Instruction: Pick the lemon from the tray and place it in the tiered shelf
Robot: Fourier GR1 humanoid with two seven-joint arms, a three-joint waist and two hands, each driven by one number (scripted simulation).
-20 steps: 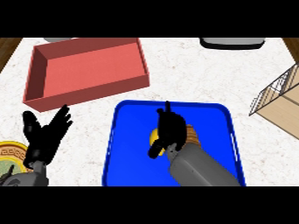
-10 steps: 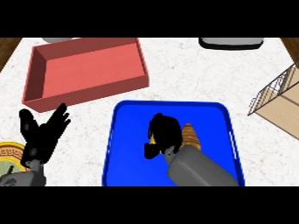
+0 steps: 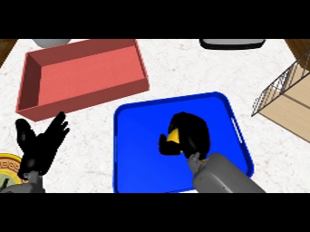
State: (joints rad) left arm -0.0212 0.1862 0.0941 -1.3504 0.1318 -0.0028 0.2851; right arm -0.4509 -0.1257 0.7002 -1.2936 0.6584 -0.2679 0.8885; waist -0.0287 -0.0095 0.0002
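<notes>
Now, in the head view, the right hand (image 3: 184, 136) has curled over the lemon (image 3: 175, 134) above the blue tray (image 3: 134, 149); a second ago its fingers pointed straight out above the fruit. Only a yellow sliver shows between thumb and fingers, so the grasp looks made, and the lemon seems already lifted. The tiered shelf (image 3: 288, 97) stands well apart at the desk's right edge, so the carry remains. The left hand (image 3: 41, 147) rests open at lower left, unchanged.
</notes>
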